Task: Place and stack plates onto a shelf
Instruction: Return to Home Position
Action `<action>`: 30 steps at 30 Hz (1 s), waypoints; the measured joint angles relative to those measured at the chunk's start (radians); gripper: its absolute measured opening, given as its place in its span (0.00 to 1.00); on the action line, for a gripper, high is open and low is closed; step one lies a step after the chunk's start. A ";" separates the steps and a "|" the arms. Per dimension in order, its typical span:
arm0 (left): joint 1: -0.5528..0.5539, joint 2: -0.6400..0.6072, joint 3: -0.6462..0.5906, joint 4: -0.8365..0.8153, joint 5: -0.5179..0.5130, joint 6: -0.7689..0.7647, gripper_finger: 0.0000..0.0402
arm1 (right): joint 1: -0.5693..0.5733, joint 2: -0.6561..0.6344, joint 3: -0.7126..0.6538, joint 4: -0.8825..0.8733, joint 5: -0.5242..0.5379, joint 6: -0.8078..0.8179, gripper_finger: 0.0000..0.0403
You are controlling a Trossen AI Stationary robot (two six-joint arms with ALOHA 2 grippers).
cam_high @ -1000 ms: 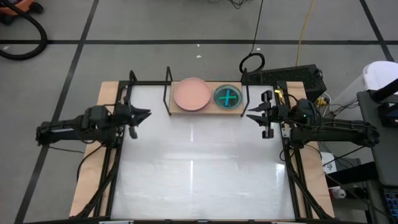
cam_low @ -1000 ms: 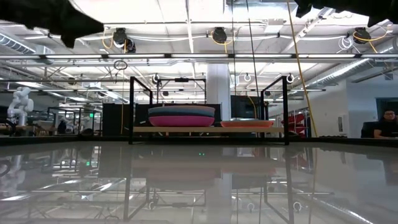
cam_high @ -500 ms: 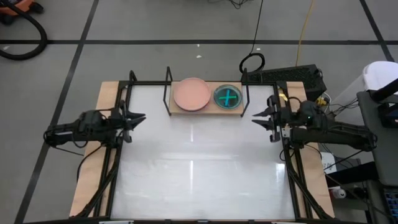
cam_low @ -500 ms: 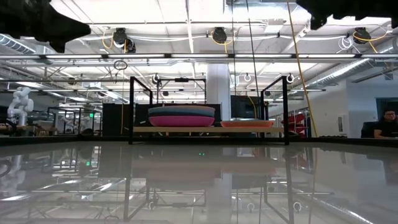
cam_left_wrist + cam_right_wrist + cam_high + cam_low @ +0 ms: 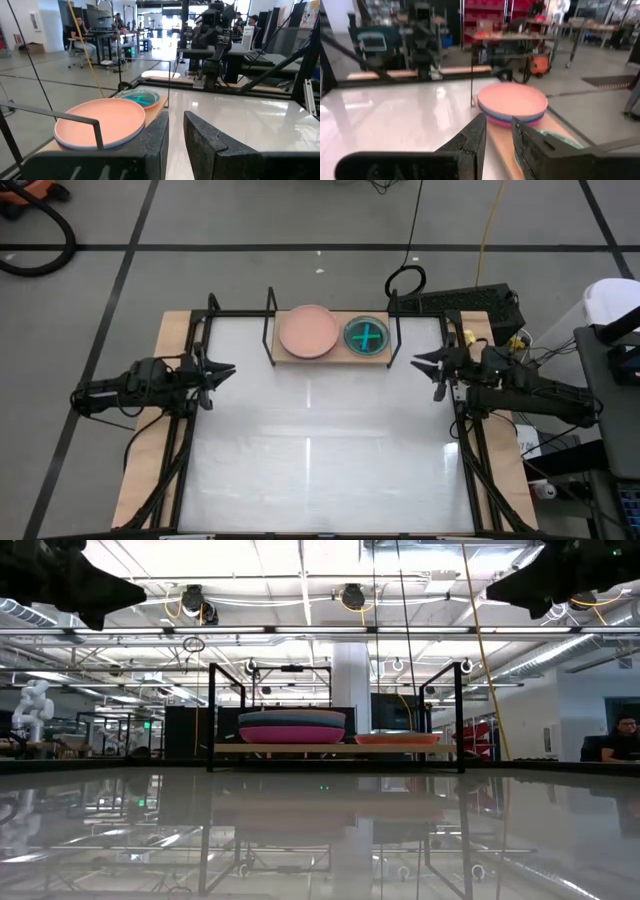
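Observation:
The shelf (image 5: pixel 336 356) is a light wooden board with black wire uprights, standing at the table's far edge. A stack of larger plates rests on it at the left, a salmon-pink plate (image 5: pixel 308 332) on top and a magenta one (image 5: pixel 292 734) low in the stack. At the right rests a smaller stack topped by a translucent teal plate (image 5: pixel 367 336). My left gripper (image 5: pixel 228 367) hangs near the table's left edge and my right gripper (image 5: pixel 418 363) near its right edge. Both point level toward the middle. Each is open by a narrow gap, with nothing in it (image 5: pixel 176 125) (image 5: pixel 499 127).
The white glossy tabletop (image 5: pixel 320 450) spreads between the arms and in front of the shelf. The shelf's black wire uprights (image 5: pixel 270 325) stand at its ends. A black box (image 5: pixel 470 305) and cables lie beyond the far right corner. A person (image 5: pixel 620 740) sits far off in the room.
Both arms have drawn back and sunk a little. The left gripper went toward the table's left edge and the right gripper toward the right edge. The right gripper has also turned at the wrist until it points level. The plates and shelf have not moved.

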 joint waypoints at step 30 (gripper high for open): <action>0.001 0.003 -0.245 0.239 0.102 -0.078 0.16 | 0.000 -0.229 -0.447 0.307 -0.002 0.099 0.19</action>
